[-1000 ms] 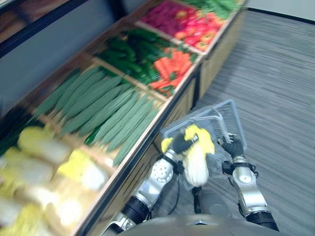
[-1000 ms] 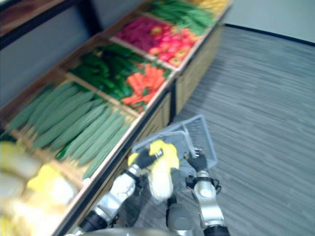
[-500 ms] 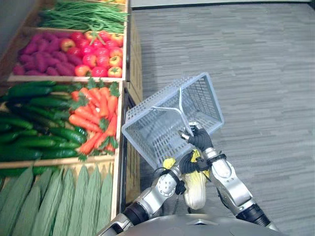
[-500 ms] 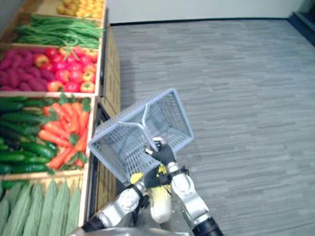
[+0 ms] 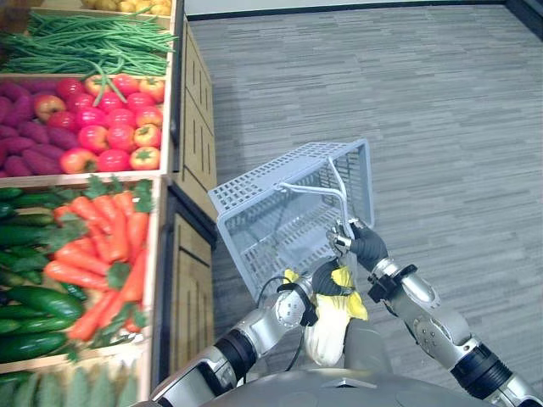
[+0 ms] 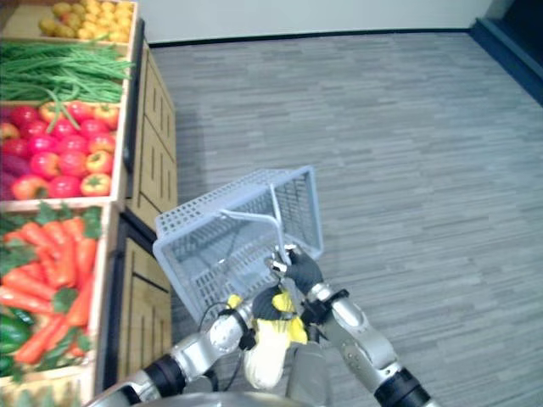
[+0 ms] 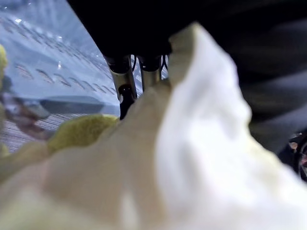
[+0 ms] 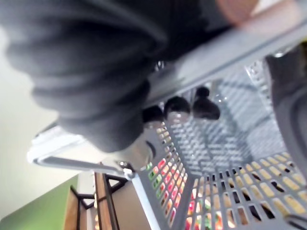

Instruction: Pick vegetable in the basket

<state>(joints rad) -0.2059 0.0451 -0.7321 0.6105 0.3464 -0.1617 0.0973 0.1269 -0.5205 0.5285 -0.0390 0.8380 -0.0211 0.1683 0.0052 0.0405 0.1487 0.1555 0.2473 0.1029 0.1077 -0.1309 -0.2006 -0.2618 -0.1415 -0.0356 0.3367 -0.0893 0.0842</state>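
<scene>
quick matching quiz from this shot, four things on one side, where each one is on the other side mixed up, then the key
Things
1. cabbage
2. basket
3. carrots
4. green beans

Places
A. hanging tilted from the right hand, fingers curled round its handle
B. shelf crate next to the cucumbers
C. gripped in the left hand
D. shelf crate just beyond the red fruit

Pairs: 1-C, 2-A, 3-B, 4-D
</scene>
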